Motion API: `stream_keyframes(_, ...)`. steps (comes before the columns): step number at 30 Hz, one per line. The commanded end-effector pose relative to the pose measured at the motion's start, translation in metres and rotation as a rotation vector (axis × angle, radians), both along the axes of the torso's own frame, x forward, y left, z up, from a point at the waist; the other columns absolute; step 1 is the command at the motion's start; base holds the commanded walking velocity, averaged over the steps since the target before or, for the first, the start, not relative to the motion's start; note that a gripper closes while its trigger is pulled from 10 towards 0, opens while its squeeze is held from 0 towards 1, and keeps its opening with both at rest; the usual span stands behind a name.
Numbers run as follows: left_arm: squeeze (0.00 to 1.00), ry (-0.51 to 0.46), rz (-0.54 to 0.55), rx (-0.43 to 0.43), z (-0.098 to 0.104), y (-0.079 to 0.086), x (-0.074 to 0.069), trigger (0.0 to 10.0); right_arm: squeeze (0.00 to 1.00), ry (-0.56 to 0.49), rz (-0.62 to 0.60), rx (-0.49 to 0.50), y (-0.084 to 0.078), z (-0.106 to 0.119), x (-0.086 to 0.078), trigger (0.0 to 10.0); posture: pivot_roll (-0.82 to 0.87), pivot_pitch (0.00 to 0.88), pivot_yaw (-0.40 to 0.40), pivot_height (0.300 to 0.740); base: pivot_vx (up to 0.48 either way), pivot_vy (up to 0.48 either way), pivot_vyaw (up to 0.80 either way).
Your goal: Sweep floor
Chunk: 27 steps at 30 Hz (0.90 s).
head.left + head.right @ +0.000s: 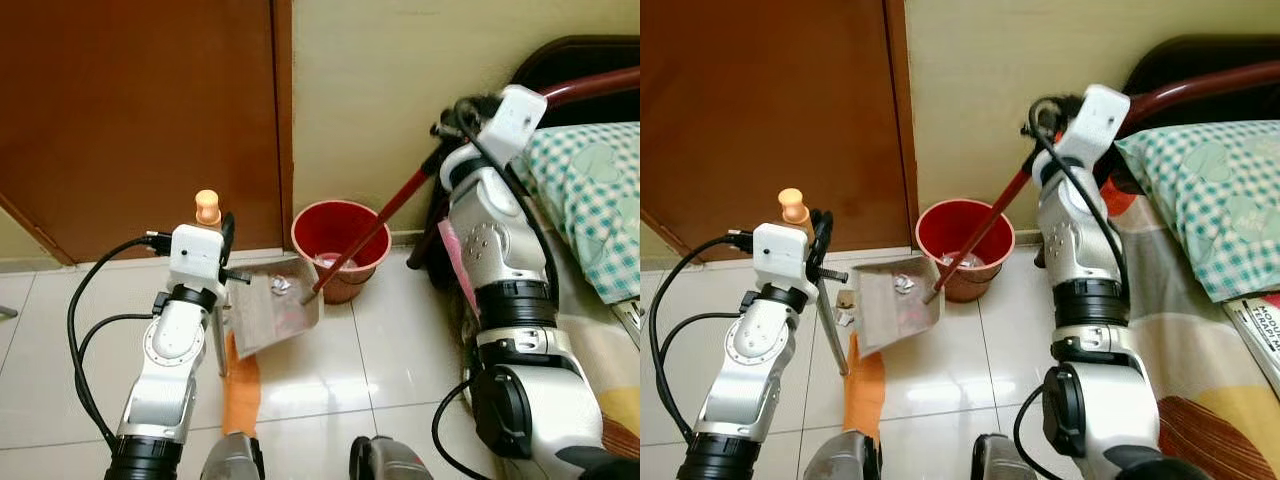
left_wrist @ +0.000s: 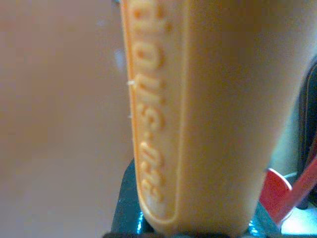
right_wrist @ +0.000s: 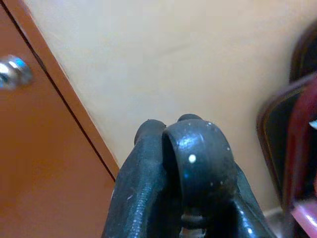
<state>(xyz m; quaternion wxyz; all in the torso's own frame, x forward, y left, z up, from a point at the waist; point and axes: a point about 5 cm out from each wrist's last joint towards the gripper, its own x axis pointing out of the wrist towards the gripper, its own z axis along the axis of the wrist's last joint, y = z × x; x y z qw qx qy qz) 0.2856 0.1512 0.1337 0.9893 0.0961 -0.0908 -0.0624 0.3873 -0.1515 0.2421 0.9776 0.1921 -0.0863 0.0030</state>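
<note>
A grey dustpan with paper scraps on it hangs tilted beside the red bin. The broom's thin pole rises to an orange handle, and my left gripper is shut on that handle; the orange grip sits right against the left wrist camera. My right gripper is shut on the dustpan's dark red stick. The stick slants down over the bin's rim, and its lower end joins the dustpan's far edge. Black fingers close together in the right wrist view.
A brown door and a cream wall stand behind the bin. A bed with a checked pillow and a dark headboard lies at the right. An orange strip lies on the tiled floor near my feet. A magazine lies on the bed.
</note>
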Motion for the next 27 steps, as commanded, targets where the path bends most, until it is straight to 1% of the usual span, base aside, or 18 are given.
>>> stream_keyframes(1,0.00,0.050,-0.010,-0.008,-0.011,-0.006,-0.003,10.0,0.00,-0.159,0.006,0.097,-0.005,0.044,-0.003,10.0,-0.01,0.078,-0.040,0.740,0.000,0.000,0.00)
stream_keyframes(2,0.00,0.050,-0.010,-0.008,-0.011,-0.006,-0.003,10.0,0.00,-0.159,0.006,0.097,-0.005,0.044,-0.003,10.0,-0.01,0.078,-0.040,0.740,0.000,0.000,0.00)
stream_keyframes(4,0.00,0.065,-0.011,-0.023,-0.014,-0.008,-0.002,10.0,0.00,-0.206,-0.011,0.126,-0.012,0.065,-0.003,10.0,-0.01,0.078,-0.042,0.740,0.000,0.000,0.00)
stream_keyframes(5,0.00,0.065,-0.011,-0.023,-0.014,-0.008,-0.002,10.0,0.00,-0.206,-0.011,0.126,-0.012,0.065,-0.003,10.0,-0.01,0.078,-0.042,0.740,0.000,0.000,0.00)
stream_keyframes(8,0.00,0.063,-0.008,-0.025,-0.014,-0.009,-0.002,10.0,0.00,-0.273,-0.043,0.085,-0.019,0.080,-0.004,10.0,-0.01,0.079,-0.047,0.740,0.000,0.000,0.00)
stream_keyframes(9,0.00,0.063,-0.006,-0.026,-0.014,-0.008,-0.001,10.0,0.00,-0.312,-0.061,0.053,-0.023,0.087,-0.006,10.0,-0.01,0.079,-0.047,0.740,0.000,0.000,0.00)
stream_keyframes(11,0.00,0.063,-0.003,-0.027,-0.014,-0.008,-0.001,10.0,0.00,-0.342,-0.080,0.012,-0.028,0.092,-0.007,10.0,-0.01,0.080,-0.047,0.740,0.000,0.000,0.00)
stream_keyframes(13,0.00,0.073,0.002,-0.034,-0.015,-0.007,-0.001,10.0,0.00,-0.396,-0.105,-0.075,-0.034,0.100,-0.009,10.0,-0.01,0.082,-0.046,0.740,0.000,0.000,0.00)
stream_keyframes(16,0.00,0.074,0.002,-0.036,-0.015,-0.007,-0.001,10.0,0.00,-0.418,-0.130,-0.130,-0.038,0.104,-0.010,10.0,-0.01,0.082,-0.046,0.740,0.000,0.000,0.00)
stream_keyframes(19,0.00,0.075,0.001,-0.036,-0.016,-0.007,-0.002,10.0,0.00,-0.480,-0.158,-0.253,-0.042,0.112,-0.015,10.0,-0.01,0.085,-0.042,0.740,0.000,0.000,0.00)
stream_keyframes(22,0.00,0.070,-0.004,-0.033,-0.015,-0.009,-0.001,10.0,0.00,-0.510,-0.151,-0.320,-0.039,0.111,-0.017,10.0,-0.01,0.087,-0.040,0.740,0.000,0.000,0.00)
stream_keyframes(23,0.00,0.068,-0.007,-0.034,-0.015,-0.010,-0.001,10.0,0.00,-0.530,-0.143,-0.368,-0.035,0.109,-0.018,10.0,-0.02,0.088,-0.038,0.740,0.000,0.000,0.00)
stream_keyframes(24,0.00,0.068,-0.007,-0.034,-0.015,-0.010,-0.001,10.0,0.00,-0.530,-0.143,-0.368,-0.035,0.109,-0.018,10.0,-0.02,0.088,-0.038,0.740,0.000,0.000,0.00)
stream_keyframes(25,0.00,0.065,-0.013,-0.035,-0.014,-0.011,0.000,10.0,0.00,-0.543,-0.130,-0.406,-0.030,0.105,-0.019,10.0,-0.02,0.088,-0.038,0.740,0.000,0.000,0.00)
stream_keyframes(27,0.00,0.063,-0.019,-0.036,-0.013,-0.012,0.000,10.0,0.00,-0.548,-0.115,-0.432,-0.023,0.099,-0.019,10.0,-0.02,0.088,-0.038,0.740,0.000,0.000,0.00)
